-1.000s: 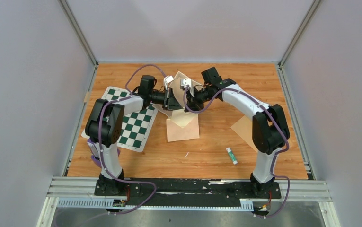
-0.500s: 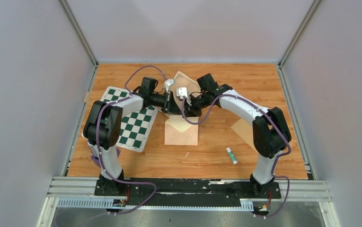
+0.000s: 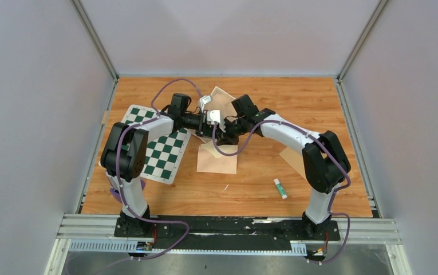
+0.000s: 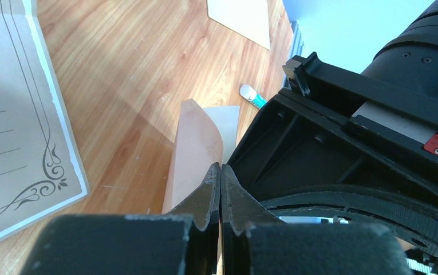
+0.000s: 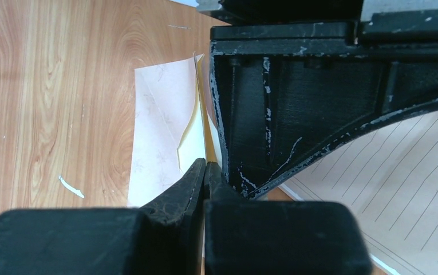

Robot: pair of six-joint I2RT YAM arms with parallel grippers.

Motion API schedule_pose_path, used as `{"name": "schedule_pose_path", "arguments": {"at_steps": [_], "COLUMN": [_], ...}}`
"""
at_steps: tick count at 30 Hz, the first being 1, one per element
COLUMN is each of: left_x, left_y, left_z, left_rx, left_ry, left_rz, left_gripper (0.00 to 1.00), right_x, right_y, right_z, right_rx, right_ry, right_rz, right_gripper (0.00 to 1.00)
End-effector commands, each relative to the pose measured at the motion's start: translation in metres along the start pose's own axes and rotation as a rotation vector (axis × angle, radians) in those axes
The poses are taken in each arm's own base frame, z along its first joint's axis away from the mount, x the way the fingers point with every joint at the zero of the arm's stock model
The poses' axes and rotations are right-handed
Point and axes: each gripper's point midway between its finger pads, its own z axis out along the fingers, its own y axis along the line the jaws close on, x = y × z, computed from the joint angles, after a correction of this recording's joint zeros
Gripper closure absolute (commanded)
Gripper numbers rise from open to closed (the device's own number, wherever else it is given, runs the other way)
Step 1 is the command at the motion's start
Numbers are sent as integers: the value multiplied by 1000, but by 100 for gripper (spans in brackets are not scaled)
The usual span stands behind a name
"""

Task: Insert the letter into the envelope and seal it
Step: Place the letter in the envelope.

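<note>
The pink envelope (image 3: 217, 162) lies mid-table, its top edge under both grippers. The letter (image 3: 223, 98), a cream sheet with a dark ornate border, lies flat behind them, outside the envelope. It also shows in the left wrist view (image 4: 16, 114) and the right wrist view (image 5: 394, 177). My left gripper (image 3: 210, 127) is shut on the envelope's lifted edge (image 4: 196, 146), jaws pressed together (image 4: 220, 169). My right gripper (image 3: 221, 135) faces it, almost touching, and is shut (image 5: 205, 166) on the envelope (image 5: 162, 114), whose yellow inside shows at the opening.
A green chessboard mat (image 3: 160, 144) lies to the left. A plain tan rectangle (image 3: 292, 154) lies under the right arm, and a glue stick (image 3: 280, 188) lies near the front right. A small white scrap (image 3: 226, 187) lies in front of the envelope.
My right gripper has moved left and down, closer to the left one. The envelope has shifted left with it. Its cream flap, open before, is now partly hidden under the grippers.
</note>
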Motion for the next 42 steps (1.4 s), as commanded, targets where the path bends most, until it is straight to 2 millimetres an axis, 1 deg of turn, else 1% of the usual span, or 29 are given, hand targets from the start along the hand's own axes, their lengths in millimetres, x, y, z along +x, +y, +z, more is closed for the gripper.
{"name": "schedule_pose_path", "arguments": {"at_steps": [1,3,6,11,18,22,28,32,35,37,40,42], "left_x": [-4,-3,1,1,2,4,1,-2,-3,-5,-5,-3], "left_y": [-27,-29,-28,-26,-17,-12,-10,-5,-4,-7,-10,-9], "left_z": [-6,-6,-7,-6,-2,0,2,2,2,1,0,0], "left_rx": [64,76,79,71,71,68,70,46,26,28,36,35], "left_ry": [-8,-3,5,10,25,33,26,13,3,-6,-6,-4], "left_rz": [80,77,82,81,56,45,40,38,35,40,36,33], "left_gripper": [100,100,100,100,100,100,100,100,100,100,100,100], "right_x": [-20,-21,-18,-3,7,1,-3,-10,-13,-13,-13,-13], "right_y": [-19,-25,-24,-18,-18,-20,-11,1,7,9,6,-1], "right_z": [-15,-23,-28,-25,-10,-6,2,5,2,0,-2,-3], "right_rx": [103,105,88,43,-4,-28,-60,-62,-20,-1,20,64], "right_ry": [-56,-85,-105,-95,-93,-111,-112,-102,-109,-109,-101,-100], "right_rz": [27,75,93,91,153,173,178,111,58,43,46,40], "right_gripper": [100,100,100,100,100,100,100,100,100,100,100,100]}}
